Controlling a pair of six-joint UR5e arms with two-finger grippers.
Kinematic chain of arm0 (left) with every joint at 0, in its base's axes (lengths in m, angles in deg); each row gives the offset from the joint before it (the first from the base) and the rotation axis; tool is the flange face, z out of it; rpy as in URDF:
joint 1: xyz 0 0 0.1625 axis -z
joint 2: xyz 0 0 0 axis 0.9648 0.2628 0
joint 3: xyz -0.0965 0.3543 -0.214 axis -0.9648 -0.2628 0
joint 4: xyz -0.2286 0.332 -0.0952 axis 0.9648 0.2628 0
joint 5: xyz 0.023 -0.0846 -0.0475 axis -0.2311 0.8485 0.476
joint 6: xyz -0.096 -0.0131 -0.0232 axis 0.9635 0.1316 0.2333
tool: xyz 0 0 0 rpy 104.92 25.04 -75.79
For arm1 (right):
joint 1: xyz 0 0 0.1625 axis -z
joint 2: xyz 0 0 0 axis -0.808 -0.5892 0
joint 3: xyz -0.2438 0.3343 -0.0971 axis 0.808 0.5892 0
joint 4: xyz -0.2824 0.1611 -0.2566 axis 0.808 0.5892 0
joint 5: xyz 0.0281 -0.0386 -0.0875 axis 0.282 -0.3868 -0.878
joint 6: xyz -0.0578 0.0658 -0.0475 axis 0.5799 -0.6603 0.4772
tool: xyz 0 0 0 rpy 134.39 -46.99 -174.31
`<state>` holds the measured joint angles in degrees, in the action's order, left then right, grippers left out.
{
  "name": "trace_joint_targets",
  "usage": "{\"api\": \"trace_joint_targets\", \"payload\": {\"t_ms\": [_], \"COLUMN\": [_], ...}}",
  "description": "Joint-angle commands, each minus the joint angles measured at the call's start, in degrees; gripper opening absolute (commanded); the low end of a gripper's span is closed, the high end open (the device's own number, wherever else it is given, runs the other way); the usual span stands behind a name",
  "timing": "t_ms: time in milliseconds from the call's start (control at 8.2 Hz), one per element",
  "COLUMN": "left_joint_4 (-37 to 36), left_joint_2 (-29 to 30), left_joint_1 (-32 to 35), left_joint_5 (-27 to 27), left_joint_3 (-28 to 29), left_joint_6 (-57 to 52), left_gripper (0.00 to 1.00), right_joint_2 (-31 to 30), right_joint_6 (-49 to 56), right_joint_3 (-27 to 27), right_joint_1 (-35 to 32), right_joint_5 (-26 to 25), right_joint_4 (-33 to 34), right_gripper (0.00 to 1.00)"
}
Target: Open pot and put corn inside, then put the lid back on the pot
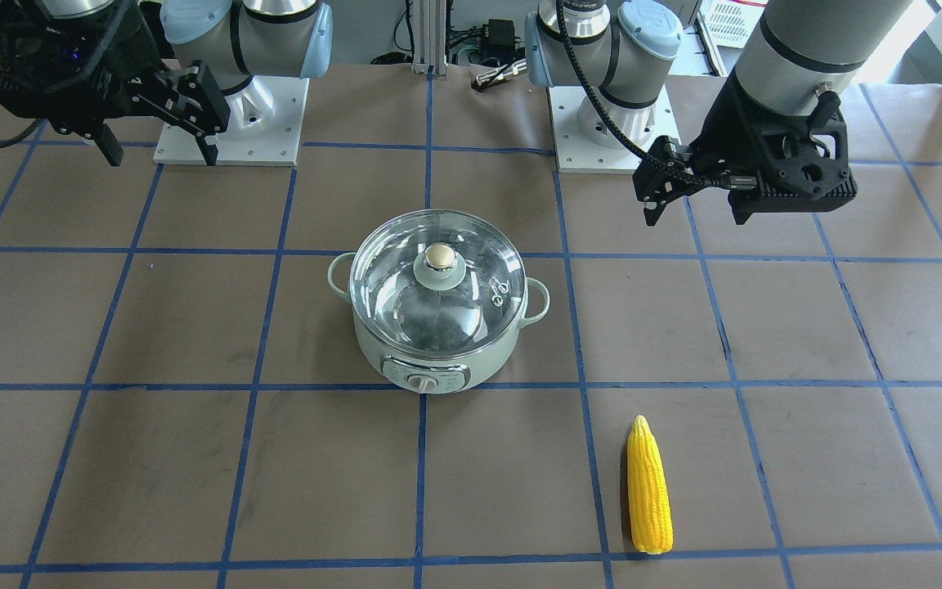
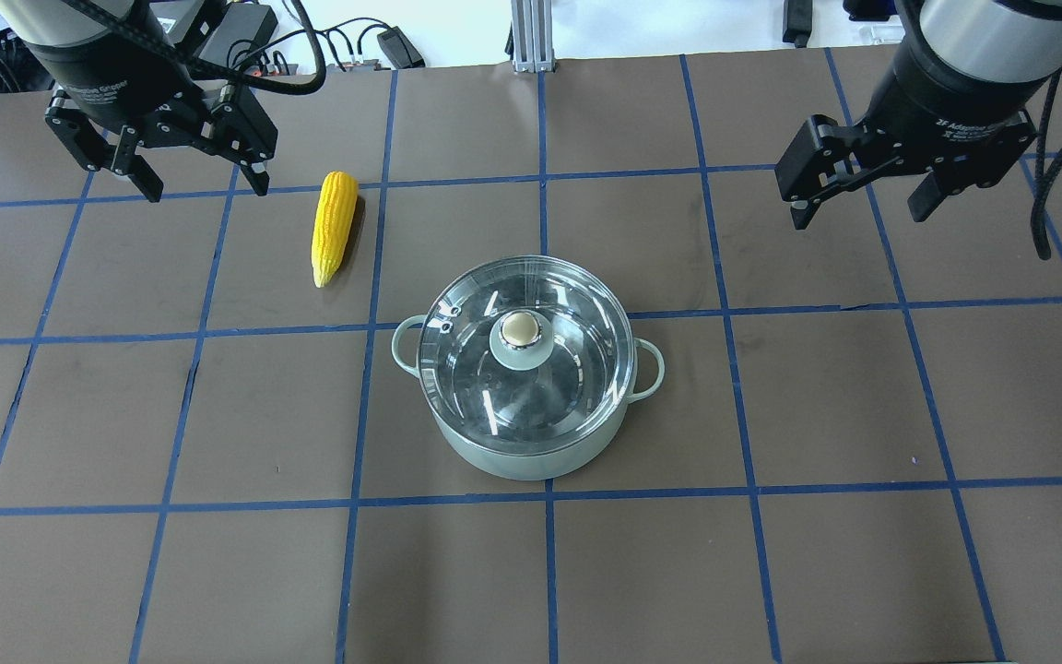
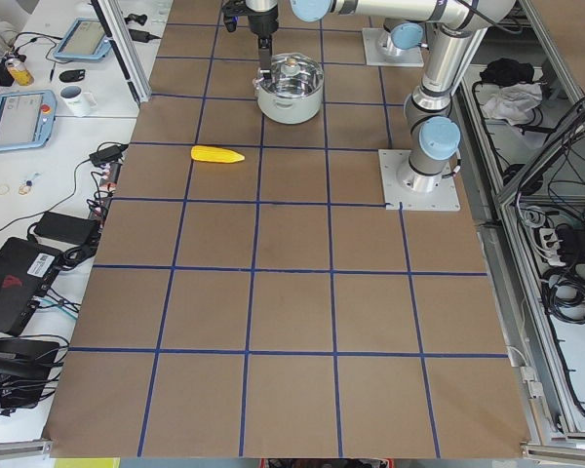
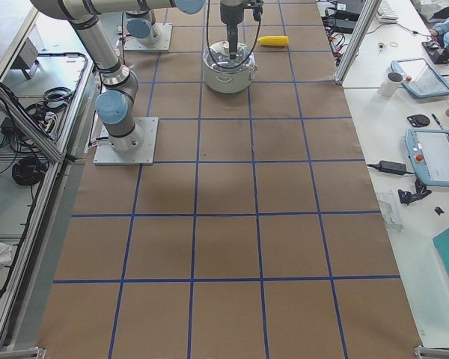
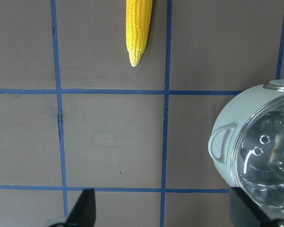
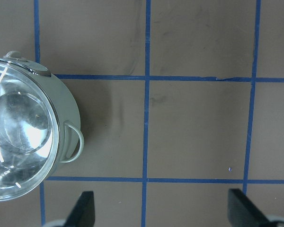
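Note:
The pale mint-green pot [image 2: 531, 456] stands mid-table with the clear glass lid [image 2: 568, 369] shut on it, its cream knob [image 2: 520, 330] upright. It also shows in the front view [image 1: 426, 372], with the lid [image 1: 479, 286] on top. The yellow corn [image 2: 333, 226] lies flat on the table, apart from the pot on my left side, and also shows in the front view [image 1: 649, 487]. My left gripper [image 2: 204, 184] is open and empty, hovering high above the table. My right gripper [image 2: 858, 212] is open and empty, high at the right. The left wrist view shows the corn's tip [image 5: 138, 33] and the pot's edge [image 5: 225, 142].
The brown table carries a blue tape grid. The arm base plates [image 1: 230, 123] [image 1: 610, 131] sit on the robot's edge. Cables and adapters [image 2: 383, 41] lie beyond the far edge. Side desks hold tablets and a mug [image 3: 78, 97].

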<state>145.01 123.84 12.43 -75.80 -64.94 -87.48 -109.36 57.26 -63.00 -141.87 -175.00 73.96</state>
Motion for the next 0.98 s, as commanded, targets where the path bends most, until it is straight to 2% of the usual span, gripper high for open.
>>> {"api": "trace_joint_targets", "payload": {"t_ms": [0,366,488,610,854], "left_joint_4": [-0.02,-0.72,-2.63,-7.96,-13.25], "left_joint_2": [0.00,0.70,1.84,3.68,8.68], "left_joint_1": [0.00,0.00,-0.96,-1.14,-1.67], "left_joint_5": [-0.13,0.22,-0.04,-0.39,0.13], "left_joint_3": [0.00,-0.17,-0.09,-0.61,-0.44], "left_joint_6": [-0.59,-1.03,-5.64,-12.30,-13.33], "left_gripper": [1.00,1.00,1.00,1.00,1.00], "right_joint_2": [0.00,0.09,0.52,0.70,1.58], "right_joint_6": [0.00,-0.35,-0.61,-0.79,-1.75], "right_joint_3": [-0.05,-0.13,-0.13,-0.22,-0.22], "right_joint_1": [-0.01,-0.01,-0.09,-0.53,-2.98], "right_joint_5": [0.00,0.00,0.00,0.44,-0.17], "right_joint_4": [0.00,-0.09,0.00,-0.09,0.17], "right_gripper": [1.00,1.00,1.00,1.00,1.00]}}
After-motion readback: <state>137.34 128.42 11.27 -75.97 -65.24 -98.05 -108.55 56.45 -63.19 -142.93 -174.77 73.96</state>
